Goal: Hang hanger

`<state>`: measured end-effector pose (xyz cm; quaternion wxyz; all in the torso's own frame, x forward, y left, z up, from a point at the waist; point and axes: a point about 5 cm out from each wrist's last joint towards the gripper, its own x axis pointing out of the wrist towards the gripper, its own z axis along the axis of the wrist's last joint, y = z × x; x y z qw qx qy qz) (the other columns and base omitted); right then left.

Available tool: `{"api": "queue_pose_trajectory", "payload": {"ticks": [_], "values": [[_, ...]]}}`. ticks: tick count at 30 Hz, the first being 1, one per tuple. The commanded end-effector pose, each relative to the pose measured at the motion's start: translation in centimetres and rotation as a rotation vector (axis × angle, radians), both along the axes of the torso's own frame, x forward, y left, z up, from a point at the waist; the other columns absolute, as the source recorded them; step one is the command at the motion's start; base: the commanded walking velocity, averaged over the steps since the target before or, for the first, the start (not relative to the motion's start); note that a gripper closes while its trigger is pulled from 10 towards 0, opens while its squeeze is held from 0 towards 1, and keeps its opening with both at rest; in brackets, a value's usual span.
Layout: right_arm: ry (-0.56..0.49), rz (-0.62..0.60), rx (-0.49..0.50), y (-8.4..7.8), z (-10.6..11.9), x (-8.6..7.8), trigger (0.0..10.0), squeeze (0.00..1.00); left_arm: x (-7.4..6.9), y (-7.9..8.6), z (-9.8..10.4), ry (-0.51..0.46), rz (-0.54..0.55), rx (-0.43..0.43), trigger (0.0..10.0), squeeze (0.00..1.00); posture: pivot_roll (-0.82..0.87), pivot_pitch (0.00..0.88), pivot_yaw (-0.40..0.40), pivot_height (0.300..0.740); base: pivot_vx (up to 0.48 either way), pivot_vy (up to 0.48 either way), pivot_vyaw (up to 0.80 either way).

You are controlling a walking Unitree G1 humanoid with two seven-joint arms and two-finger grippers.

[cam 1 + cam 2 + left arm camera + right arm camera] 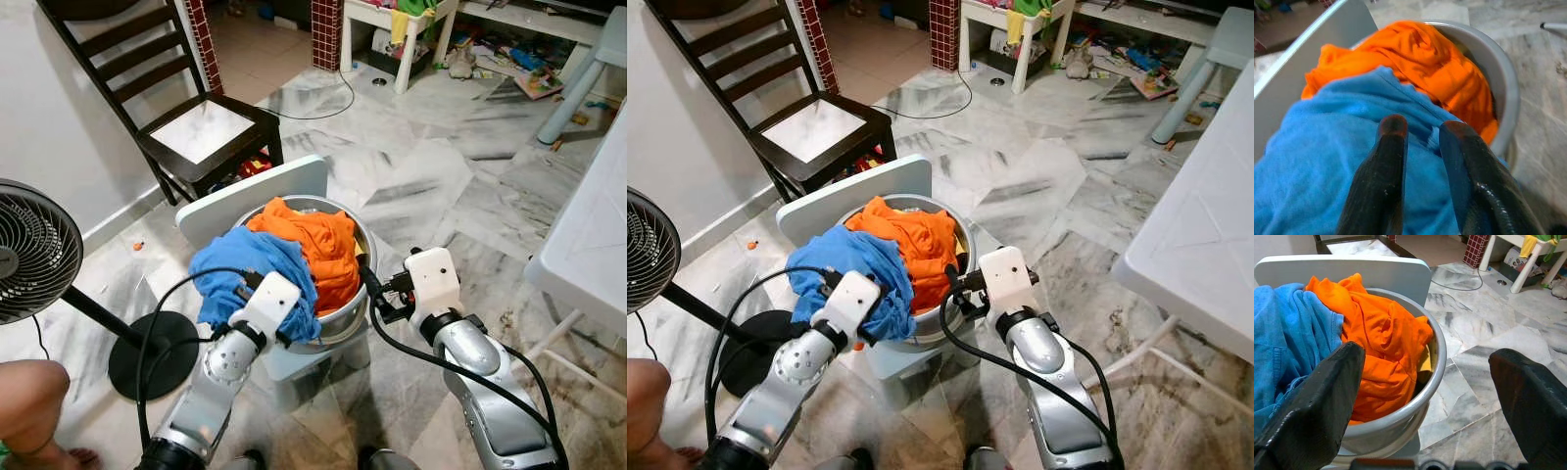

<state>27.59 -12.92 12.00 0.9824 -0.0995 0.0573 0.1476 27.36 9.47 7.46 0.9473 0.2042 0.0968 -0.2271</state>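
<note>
A grey metal basin (364,245) stands on a small white chair (257,192) in front of me. It is heaped with an orange garment (315,245) and a blue garment (245,264) that spills over the near left rim. My left gripper (1425,128) hovers just over the blue garment (1327,161), its fingers a narrow gap apart with nothing between them. At the basin's right rim (1439,357), my right gripper (1425,358) is wide open, fingers (1317,396) pointing forward past the orange garment (1381,342).
A dark wooden chair (201,127) stands behind on the left by the wall. A standing fan (29,250) with a round base (147,354) is at the left. A white table (588,235) lies close on the right. A person's leg (29,403) is at bottom left.
</note>
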Motion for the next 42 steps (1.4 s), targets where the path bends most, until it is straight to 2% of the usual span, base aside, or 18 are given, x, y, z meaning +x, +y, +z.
{"api": "queue_pose_trajectory", "payload": {"ticks": [1, 2, 7, 10, 13, 18, 25, 29, 34, 38, 42], "values": [[0.014, -0.012, -0.006, -0.3, -0.5, -0.1, 10.0, 0.0, -0.8, 0.0, -0.2, 0.043, -0.007, 0.023, 10.0, 1.0, -0.07, 0.181, 0.069, 0.74, 0.0, 0.0, 0.0], [0.014, -0.012, -0.006, -0.3, -0.5, -0.1, 10.0, 0.0, -0.8, 0.0, -0.2, 0.043, -0.007, 0.023, 10.0, 1.0, -0.07, 0.181, 0.069, 0.74, 0.0, 0.0, 0.0], [0.017, -0.017, -0.005, 0.0, -0.7, -0.1, 10.0, 0.0, -2.5, 0.5, -0.5, 0.122, -0.02, 0.072, 10.0, 1.0, -0.05, 0.184, 0.079, 0.74, 0.0, 0.0, 0.0], [0.012, -0.016, 0.007, 0.5, -0.6, 0.2, 10.0, 0.0, -4.1, 1.2, -1.8, 0.215, -0.016, 0.104, 10.0, 1.0, -0.03, 0.185, 0.082, 0.74, 0.0, 0.0, 0.0], [0.009, -0.012, 0.015, 0.8, -0.6, 0.2, 10.0, 0.0, -4.9, 1.7, -2.4, 0.277, -0.016, 0.135, 10.0, 1.0, -0.02, 0.193, 0.086, 0.74, 0.0, 0.0, 0.0], [0.022, 0.001, 0.016, 0.9, -0.6, -0.1, 10.0, 0.0, -4.8, 2.0, -2.9, 0.301, -0.014, 0.173, 10.0, 1.0, -0.03, 0.2, 0.093, 0.74, 0.0, 0.0, 0.0], [0.085, 0.051, -0.042, 0.5, -0.8, -1.6, 10.0, 0.0, -3.4, 1.1, -3.5, 0.282, -0.034, 0.196, 10.0, 1.0, -0.07, 0.227, 0.117, 0.74, 0.0, 0.0, 0.0], [0.138, 0.086, -0.063, -0.3, -0.9, -2.8, 10.0, 0.0, -2.8, 0.5, -4.1, 0.277, -0.059, 0.216, 10.0, 1.0, -0.09, 0.243, 0.125, 0.74, 0.0, 0.0, 0.0], [0.156, 0.082, -0.081, -1.3, -0.8, -3.3, 10.0, 0.0, -2.6, 0.2, -4.7, 0.275, -0.079, 0.24, 10.0, 1.0, -0.11, 0.258, 0.129, 0.74, 0.0, 0.0, 0.0], [0.167, 0.072, -0.088, -1.5, -0.8, -3.5, 10.0, 0.0, -2.4, -0.1, -5.0, 0.242, -0.097, 0.258, 10.0, 1.0, -0.12, 0.269, 0.127, 0.74, 0.0, 0.0, 0.0], [0.175, 0.077, -0.087, -1.3, -0.6, -3.8, 10.0, 0.0, -1.5, -0.4, -4.9, 0.177, -0.108, 0.284, 10.0, 1.0, -0.13, 0.274, 0.129, 0.74, 0.0, 0.0, 0.0]]}}
